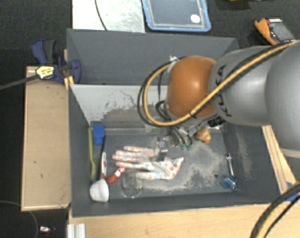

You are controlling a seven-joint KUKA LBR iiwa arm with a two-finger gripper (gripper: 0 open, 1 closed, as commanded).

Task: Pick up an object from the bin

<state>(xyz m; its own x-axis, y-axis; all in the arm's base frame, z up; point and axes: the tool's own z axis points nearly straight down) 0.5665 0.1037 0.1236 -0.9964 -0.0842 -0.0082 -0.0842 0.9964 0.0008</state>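
- The grey metal bin [199, 58] holds a few loose things spread over its floor, most of them in the left half.
- The gripper [165, 145] hangs low near the middle of the floor, under the arm's orange cover [189, 88]. I cannot tell whether it is wide or narrow, and nothing can be seen held in it.
- Just below and left of the gripper lie two white gloves [150, 165] with a reddish print, flat and partly overlapping. They are the nearest thing to it.
- Along the left wall lies a long brush [94, 148] with a blue head.
- Beside the brush lies a red-and-white tube [109, 171], with a white rounded piece [99, 191] in the front left corner.
- A clear glass [131, 185] sits just in front of the gloves.
- Well apart, at the front right, lies a small metal tool [229, 172] with a blue end.
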